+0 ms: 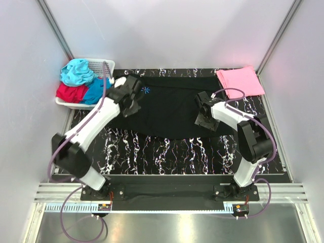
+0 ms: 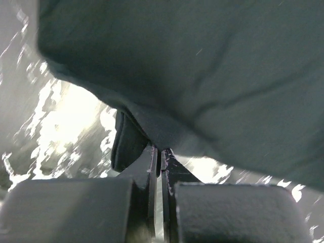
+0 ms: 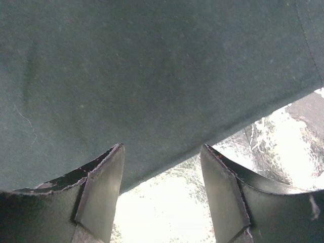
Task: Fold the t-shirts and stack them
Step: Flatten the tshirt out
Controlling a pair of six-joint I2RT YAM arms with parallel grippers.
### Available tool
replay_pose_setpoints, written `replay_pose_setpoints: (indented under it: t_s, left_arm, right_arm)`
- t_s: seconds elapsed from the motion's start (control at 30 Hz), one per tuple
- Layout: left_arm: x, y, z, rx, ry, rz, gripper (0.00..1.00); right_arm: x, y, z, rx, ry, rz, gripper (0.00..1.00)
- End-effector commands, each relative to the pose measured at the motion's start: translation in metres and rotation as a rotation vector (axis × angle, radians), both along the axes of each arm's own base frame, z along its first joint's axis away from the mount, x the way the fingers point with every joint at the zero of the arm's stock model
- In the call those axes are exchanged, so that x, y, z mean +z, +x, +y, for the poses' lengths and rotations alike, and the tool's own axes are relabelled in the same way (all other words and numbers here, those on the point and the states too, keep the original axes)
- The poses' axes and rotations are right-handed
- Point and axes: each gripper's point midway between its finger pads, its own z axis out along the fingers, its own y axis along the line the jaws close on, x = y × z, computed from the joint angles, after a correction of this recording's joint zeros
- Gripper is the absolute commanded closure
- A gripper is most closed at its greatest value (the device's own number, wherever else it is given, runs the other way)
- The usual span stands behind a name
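From above, the black t-shirt lies spread flat across the far half of the dark marbled table, its light-blue starburst mark near its left end. The left gripper sits on the shirt's left edge, just beside that mark; the right gripper sits low over the shirt's right part. From this view neither pair of fingers can be read. A folded pink t-shirt lies at the far right corner, right up against the black one. A white lattice basket at the far left corner holds a teal t-shirt, a red t-shirt and a blue t-shirt in a heap.

The left wrist camera shows the left gripper pressed together on a small pinch of the black t-shirt. The cloth rises from the fingertips and billows across the upper frame, with a dark fold hanging just left of the fingers. The bright marbled table shows below it.

The right wrist camera shows the right gripper spread wide with nothing between its fingers. The black t-shirt fills the upper frame; its lower edge runs slantwise just past the fingertips, behind the left one in the frame and beside the right. Glossy table shows in the gap. Whether the tips touch the cloth cannot be told.
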Motion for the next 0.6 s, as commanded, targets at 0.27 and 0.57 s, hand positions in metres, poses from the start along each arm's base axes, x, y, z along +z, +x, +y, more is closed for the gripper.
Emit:
replay_pose_setpoints:
  t_s: [0.27,0.57]
  left_arm:
    - [-0.075,0.114,-0.056,-0.123,-0.035,0.134,0.88]
    - [-0.068,0.111,-0.008,-0.026,0.037,0.057,0.24]
  right_arm:
    - [0.013,0.027,0.012,0.039,0.018,-0.049,0.32]
    - [0.008,0.031,0.020,0.074,0.040,-0.038,0.32]
